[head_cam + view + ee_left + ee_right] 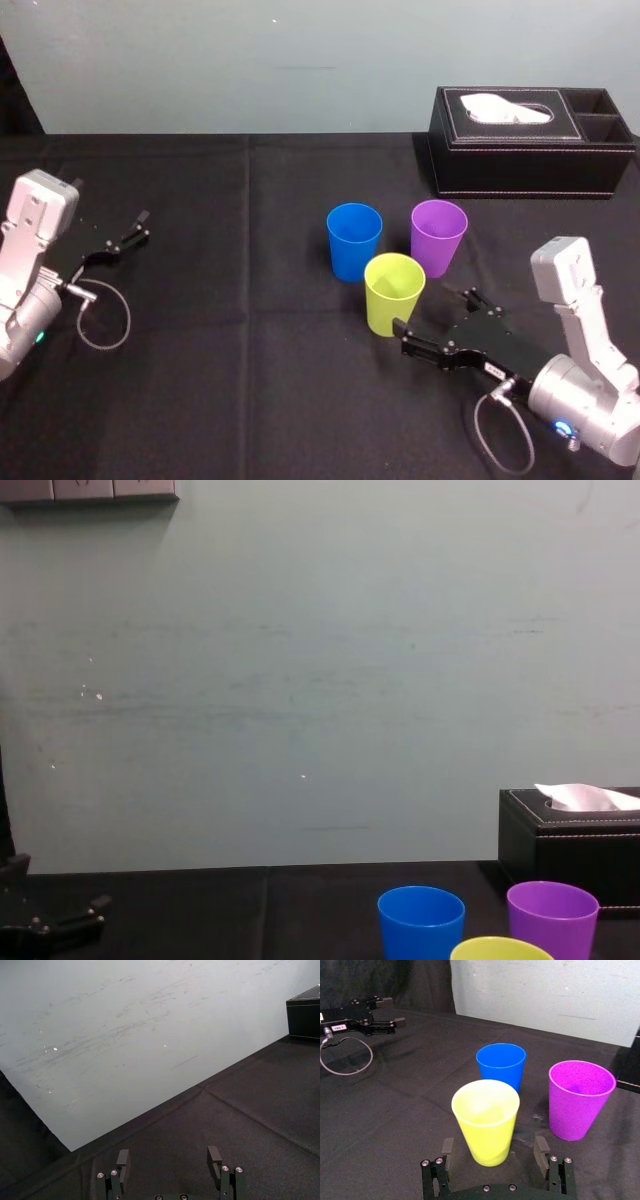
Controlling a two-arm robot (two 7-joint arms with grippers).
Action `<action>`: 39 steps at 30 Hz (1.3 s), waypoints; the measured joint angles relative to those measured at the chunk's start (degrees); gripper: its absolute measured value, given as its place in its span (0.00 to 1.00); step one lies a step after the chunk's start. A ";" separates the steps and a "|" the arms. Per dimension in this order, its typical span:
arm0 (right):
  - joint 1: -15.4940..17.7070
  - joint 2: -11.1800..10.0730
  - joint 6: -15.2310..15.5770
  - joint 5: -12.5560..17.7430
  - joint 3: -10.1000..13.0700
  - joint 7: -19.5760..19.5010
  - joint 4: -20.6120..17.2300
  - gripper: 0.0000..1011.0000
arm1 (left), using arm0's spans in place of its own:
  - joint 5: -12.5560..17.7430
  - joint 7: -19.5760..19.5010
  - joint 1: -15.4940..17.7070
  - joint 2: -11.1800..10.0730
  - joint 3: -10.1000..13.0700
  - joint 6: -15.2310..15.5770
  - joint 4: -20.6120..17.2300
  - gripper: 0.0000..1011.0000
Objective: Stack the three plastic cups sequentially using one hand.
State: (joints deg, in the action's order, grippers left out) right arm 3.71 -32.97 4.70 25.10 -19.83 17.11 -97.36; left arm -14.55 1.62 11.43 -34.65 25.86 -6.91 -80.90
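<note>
Three plastic cups stand upright and unstacked on the black table cloth [250, 400], right of centre in the head view. The blue cup [354, 240] and the purple cup [438, 236] stand side by side. The yellow-green cup [394, 292] sits below and between them in the frame, just beside both.

Right gripper [435, 312]: enters from the lower right of the head view. The jaws are spread wider than the yellow-green cup and are still just short of it. It holds nothing. Contact with the cup wall cannot be confirmed.

Left gripper [140, 228]: at the left edge of the head view, well apart from the cups, fingers spread, empty.

Black tissue box [530, 150]: upper right, behind the cups.

Probable hazards:
- Uneven closure. If one finger meets the wall first, the light cup is likely to slide or tip into the blue or purple cup.
- Low grip on a smooth taper. Squeezing near the narrow base may let the cup slip out or tilt.
- Tight spacing. A lift that is not vertical may clip a neighbouring rim.
</note>
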 joint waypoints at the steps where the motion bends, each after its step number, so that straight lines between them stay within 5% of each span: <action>1: -0.07 0.18 0.10 -0.11 -0.03 0.09 0.05 0.99 | 0.00 0.00 0.00 0.00 0.00 0.00 0.00 1.00; 28: -3.96 8.41 0.99 -4.03 0.31 0.83 5.27 0.99 | 0.00 0.00 0.00 0.00 0.00 0.00 0.00 1.00; 39: -4.22 9.00 0.83 -4.86 0.15 0.92 5.77 0.99 | 0.00 0.00 0.00 0.00 0.00 0.00 0.00 1.00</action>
State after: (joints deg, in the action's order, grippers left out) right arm -0.51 -23.98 5.53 20.25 -19.68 18.03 -91.59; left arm -14.55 1.62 11.43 -34.65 25.86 -6.91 -80.90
